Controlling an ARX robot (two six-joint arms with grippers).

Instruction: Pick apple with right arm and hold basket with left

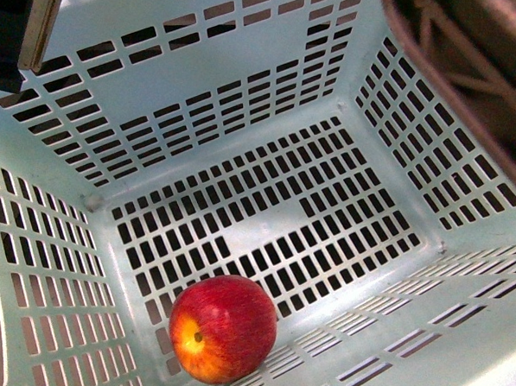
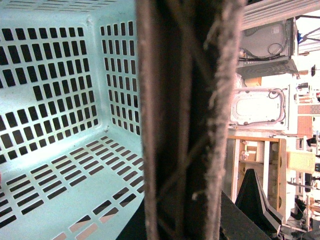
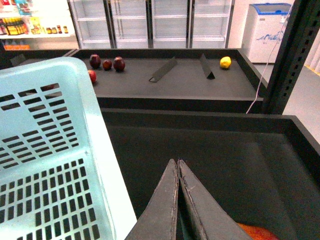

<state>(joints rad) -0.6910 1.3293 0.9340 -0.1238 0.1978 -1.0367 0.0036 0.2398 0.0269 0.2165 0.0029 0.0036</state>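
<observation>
Slippage is the main worry: whether the left gripper truly clasps the ribbed swing handle [image 2: 185, 120] of the basket [image 1: 235, 82] cannot be told, and a loose hold could tip the basket and roll the apple [image 1: 222, 327], now lying in a floor corner by the slotted walls. The right gripper [image 3: 177, 162] is pinched closed on nothing above the dark bin [image 3: 225, 150] beside the basket, so a careless swing could knock its wall.
</observation>
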